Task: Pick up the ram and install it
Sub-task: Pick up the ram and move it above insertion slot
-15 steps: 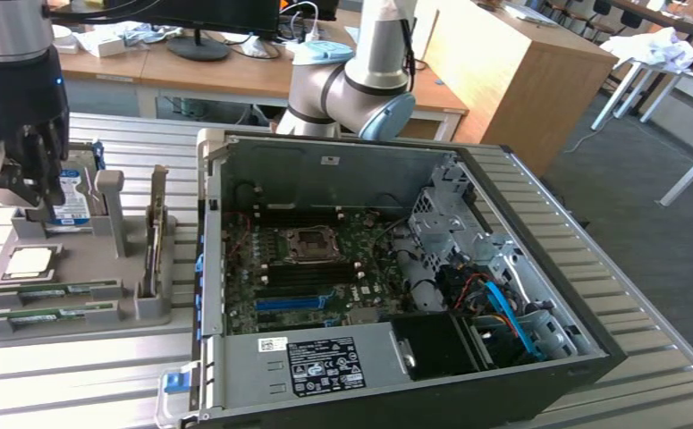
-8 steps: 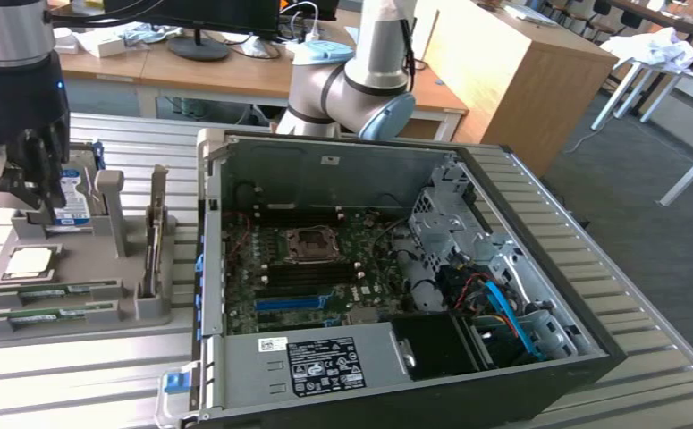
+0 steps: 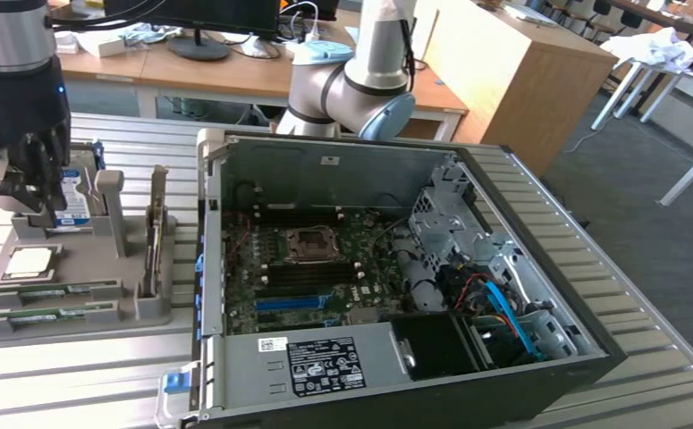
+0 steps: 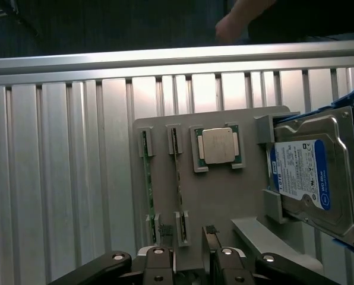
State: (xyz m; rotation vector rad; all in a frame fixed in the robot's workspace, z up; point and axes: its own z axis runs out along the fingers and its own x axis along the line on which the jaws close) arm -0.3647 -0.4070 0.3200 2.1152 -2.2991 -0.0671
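Tool (image 3: 21,192) was spread and empty, poised above the tray, with the drive (image 3: 74,204) at one tray (image 3: 84,335) edge. Ram (image 3: 54,291) lay slotted along the opposite edge, long axis parallel to it, near the tool

The wrist view's edge cuts off the blue-labelled hard drive (image 4: 307,178) and the pincer (image 4: 193,258) at its base; beyond the worktop (image 4: 58,178), a person's hand (image 4: 248,21) is dim and indistinct.
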